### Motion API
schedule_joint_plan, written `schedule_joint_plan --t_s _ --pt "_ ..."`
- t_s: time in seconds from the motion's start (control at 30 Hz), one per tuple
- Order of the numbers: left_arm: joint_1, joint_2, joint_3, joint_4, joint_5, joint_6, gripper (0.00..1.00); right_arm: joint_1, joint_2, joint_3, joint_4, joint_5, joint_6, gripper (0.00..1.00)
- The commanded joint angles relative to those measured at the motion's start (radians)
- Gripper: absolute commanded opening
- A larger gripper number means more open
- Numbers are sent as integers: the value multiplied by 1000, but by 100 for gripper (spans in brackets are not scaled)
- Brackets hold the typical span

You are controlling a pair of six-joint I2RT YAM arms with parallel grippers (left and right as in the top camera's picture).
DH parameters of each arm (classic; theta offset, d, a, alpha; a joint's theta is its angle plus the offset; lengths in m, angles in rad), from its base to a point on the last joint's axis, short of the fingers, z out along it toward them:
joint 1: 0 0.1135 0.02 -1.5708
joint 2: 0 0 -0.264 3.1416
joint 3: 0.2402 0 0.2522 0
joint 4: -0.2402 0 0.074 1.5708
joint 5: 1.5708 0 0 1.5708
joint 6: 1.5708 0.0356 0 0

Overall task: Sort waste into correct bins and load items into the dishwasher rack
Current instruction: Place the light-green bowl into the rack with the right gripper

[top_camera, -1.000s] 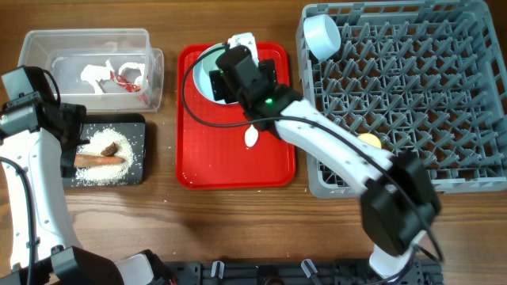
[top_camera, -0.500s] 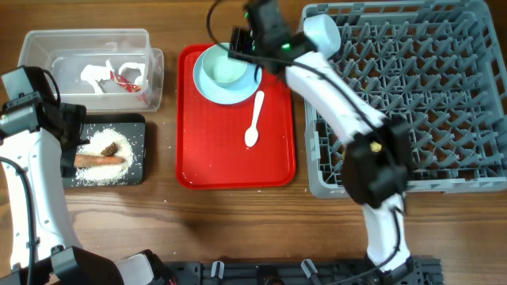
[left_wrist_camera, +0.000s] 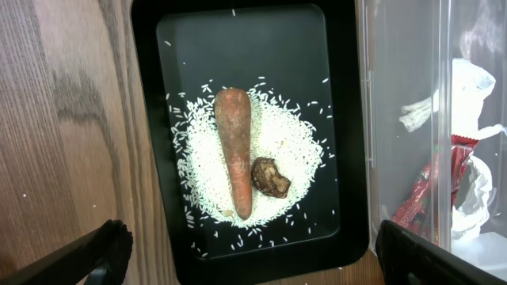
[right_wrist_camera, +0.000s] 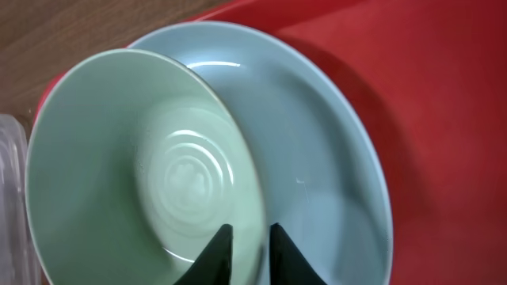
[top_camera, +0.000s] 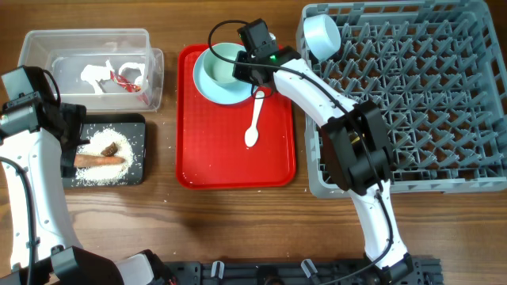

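My right gripper is shut on the right rim of the pale mint bowl, one finger inside and one outside. The bowl rests on the light blue plate at the far end of the red tray. The white spoon lies on that tray beside the plate. In the dishwasher rack sit a light blue bowl and a yellow cup. My left gripper hangs open above the black tray, which holds rice, a carrot stick and a brown lump.
The clear tub at the far left holds white scraps and a red wrapper. The black tray lies just in front of it. The rack stands close against the red tray's right side.
The right gripper has moved from the tray's far edge down to the mint bowl's right rim and closed on it. The left arm has not moved.
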Motion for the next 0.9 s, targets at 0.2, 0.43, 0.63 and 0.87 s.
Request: schedule_joint_plan --t_s 0.2,0.43,0.63,0.87 --pt "3 3 5 -1 -9 9 100 -3 -21 43 -13 -82 -126 4" --pt "3 3 5 -1 -9 8 100 -63 -482 53 -452 483 -351 4" --pt "3 3 5 -1 -9 9 100 -66 -551 27 -949 1012 -31 4" --pt "3 3 5 -1 -10 9 100 -66 -494 -28 -780 1196 -599 4"
